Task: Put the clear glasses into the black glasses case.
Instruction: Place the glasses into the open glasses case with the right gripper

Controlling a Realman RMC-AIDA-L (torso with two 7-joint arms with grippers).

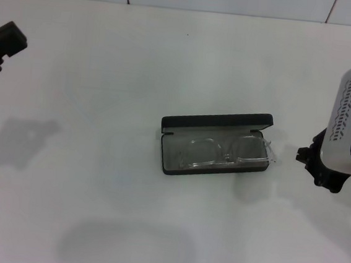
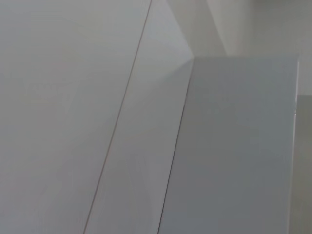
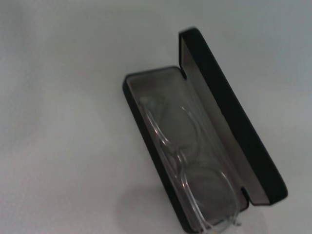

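Head view shows the black glasses case [image 1: 215,144] lying open on the white bench [image 1: 98,161], a little to the right of the middle and well away from every edge. Its lid stands up along the far side, and the tray with the grey lining faces me. The clear glasses [image 1: 229,152] lie inside the tray, along its length. One end of them, at the right end of the case, comes a little over the rim.

My right gripper [image 1: 321,167] hangs near the right edge of the bench, just beside the right end of the case but not touching it. It holds nothing; I cannot tell if its fingers are spread or pressed together. My left gripper [image 1: 3,43] is high near the far left corner of the bench, well apart from the case. I cannot tell its fingers either.

From my right wrist I see the black glasses case [image 3: 204,146] open, with the clear glasses [image 3: 195,170] resting on the grey lining. My left wrist sees only pale flat surfaces.
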